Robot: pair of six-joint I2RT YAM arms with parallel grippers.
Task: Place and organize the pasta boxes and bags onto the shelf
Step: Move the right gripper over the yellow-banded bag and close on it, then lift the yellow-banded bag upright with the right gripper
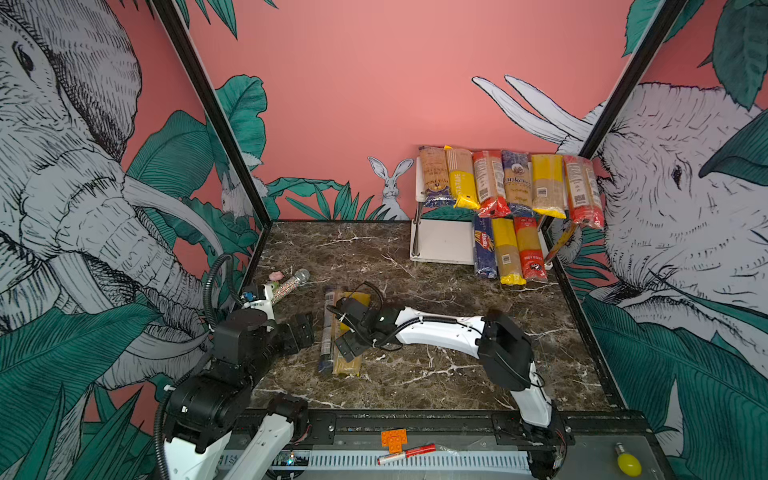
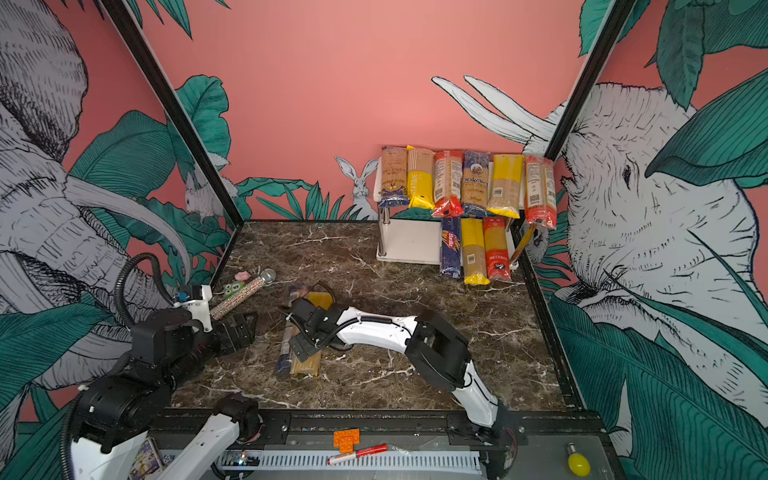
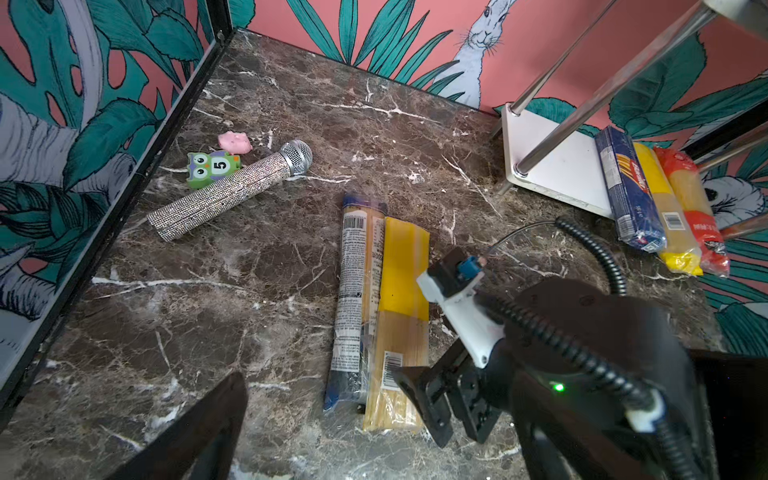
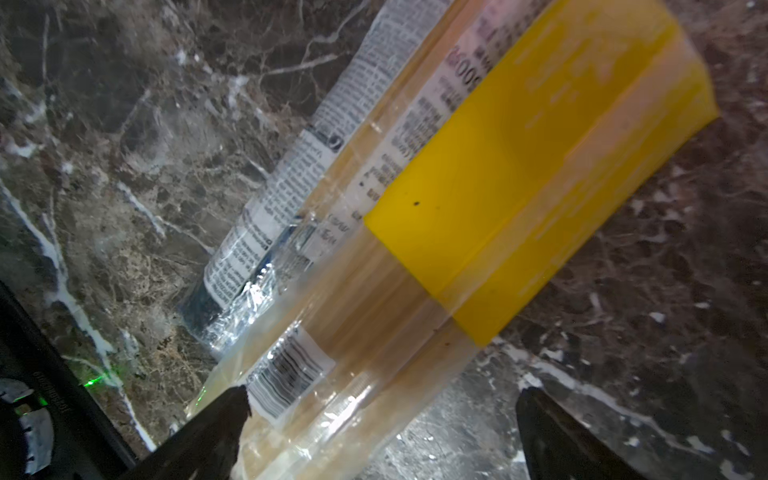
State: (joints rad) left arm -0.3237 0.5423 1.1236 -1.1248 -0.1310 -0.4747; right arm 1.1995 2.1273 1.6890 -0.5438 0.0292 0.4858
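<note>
Yellow-banded spaghetti bag [image 4: 498, 187] lies partly between the wide-open, empty fingers [image 4: 216, 432] of the right gripper [image 4: 382, 399] — straddle it alone, blue-ended bag [image 4: 257, 232] left outside them — then close.

Two bags [image 1: 347, 365] before the shelf [image 1: 444, 243]

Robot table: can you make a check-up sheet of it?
Surface: dark brown marble-patterned tabletop, no spills seen.
Job's things: white two-tier metal-post shelf holds six spaghetti packs on top, three packs below; blue-ended clear bag and yellow-ended clear bag lie on the tabletop.
Clutter: glittery microphone, green owl toy, pink lump.
Grippers: left gripper open, empty; right gripper open, fingers above the yellow-ended bag.
Cables: black ribbed hose on left arm; thin black wire at right wrist.
Surroundings: pink jungle-print walls.
</note>
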